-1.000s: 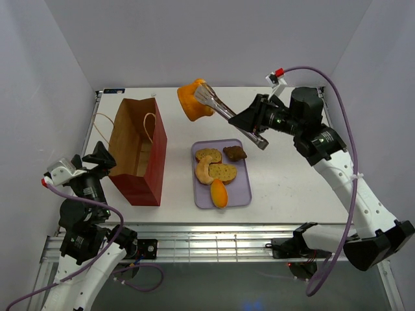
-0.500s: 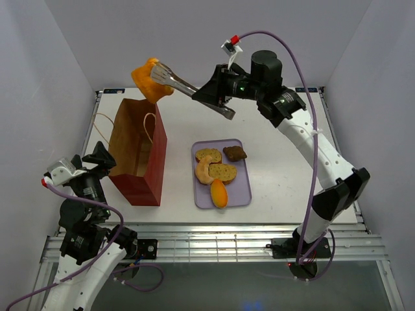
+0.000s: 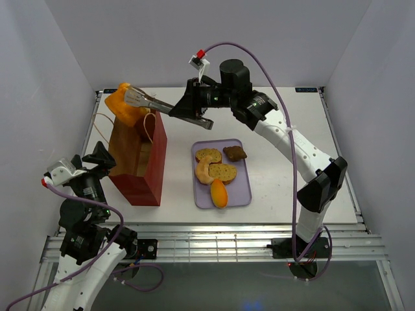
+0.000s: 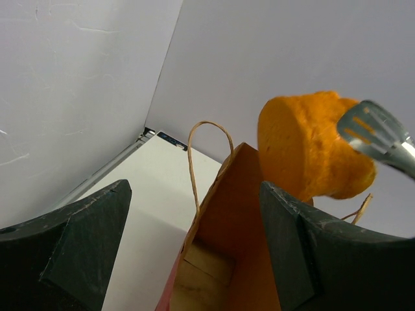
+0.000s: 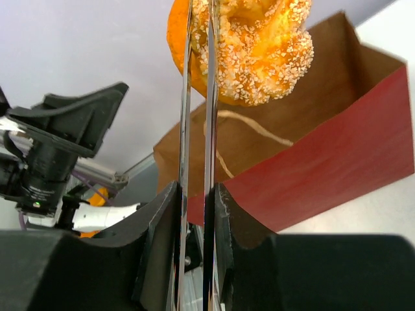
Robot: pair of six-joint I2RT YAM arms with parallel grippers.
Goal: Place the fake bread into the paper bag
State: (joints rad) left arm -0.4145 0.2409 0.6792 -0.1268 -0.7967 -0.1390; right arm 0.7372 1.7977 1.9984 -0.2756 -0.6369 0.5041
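One table (image 3: 292, 168): white, walled on three sides, carrying everything below.
Right arm (image 3: 285, 136): stretched from the near right across to the far left of the table, well above the surface.
Paper bag (image 3: 146, 175): reddish-brown outside, tan inside, upright at the left of the table with its mouth open and cord handles looped at the rim.
Lavender tray (image 3: 243, 194): flat on the table, just right of the paper bag and apart from it.
Left tool (image 4: 194, 214): fingers spread wide, gripping nothing, high beside the bag's left wall; whether it touches the paper cannot be told.
Right tool (image 3: 137, 98): long metal tongs closed tight on the seeded orange bun.
Seeded orange bun (image 3: 120, 103): in the air over the far left corner of the bag's mouth, clear of the rim.
Round crusted slices (image 3: 224, 172): two, lying on the tray.
Pale crescent roll (image 3: 203, 172): on the tray, touching the slices.
Orange piece (image 3: 219, 192): at the tray's near end.
Dark brown piece (image 3: 235, 153): at the tray's far right corner.
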